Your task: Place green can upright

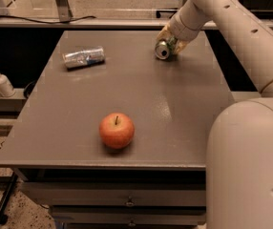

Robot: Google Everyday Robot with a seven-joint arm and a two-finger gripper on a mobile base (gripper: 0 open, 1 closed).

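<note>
Gripper (pixel 171 42) sits at the far right part of the table (pixel 184 113), at the end of the pale arm (pixel 222 13) that comes down from the upper right of the camera view. Its yellowish fingers (pixel 179 46) are closed narrowly around the green can (pixel 163 49), one on each side of the can's body.

The green can is not upright. It is tipped over, with its silver top and pull-tab opening turned toward the camera and slightly to the left, and its green body runs back between the fingers. It is at the table's surface or just above it; I cannot tell whether it touches the top.

Well to the left of the green can, near the far left of the table, the silver can (pixel 84 57) lies on its side with its long axis roughly left to right. It is dented and apart from everything else.

Near the front edge, left of centre, a red-orange apple (pixel 116 130) stands with its stem up, well apart from both cans.

Off the table on the left, a small white pump bottle (pixel 2 81) stands on a lower ledge. The robot's rounded body (pixel 248 166) fills the lower right corner, and drawer fronts (pixel 127 194) show below the table's front edge.
</note>
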